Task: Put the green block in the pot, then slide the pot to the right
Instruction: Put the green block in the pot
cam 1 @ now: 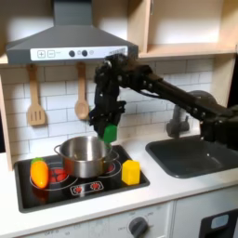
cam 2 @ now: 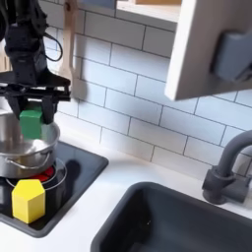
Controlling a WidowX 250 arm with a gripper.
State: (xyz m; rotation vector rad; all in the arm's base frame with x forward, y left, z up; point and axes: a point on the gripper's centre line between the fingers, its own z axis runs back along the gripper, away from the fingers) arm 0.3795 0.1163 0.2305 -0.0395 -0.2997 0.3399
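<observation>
We log: green block [cam 2: 31, 122], silver pot [cam 1: 85, 155], yellow block [cam 2: 29, 200], black gripper [cam 2: 32, 116], white tiles [cam 2: 148, 98].

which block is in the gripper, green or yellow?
The green block, held in the gripper above the pot. The yellow block sits on the stovetop.

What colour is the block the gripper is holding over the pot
Bright green. The block sits between the gripper fingers above the pot, clearest in the second exterior view.

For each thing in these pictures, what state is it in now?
Pincer: shut on the green block.
Green block: held in the air above the pot.
Pot: upright on the stove, no lid.
Yellow block: resting on the stove.
Toy vegetable: lying beside the pot.
</observation>
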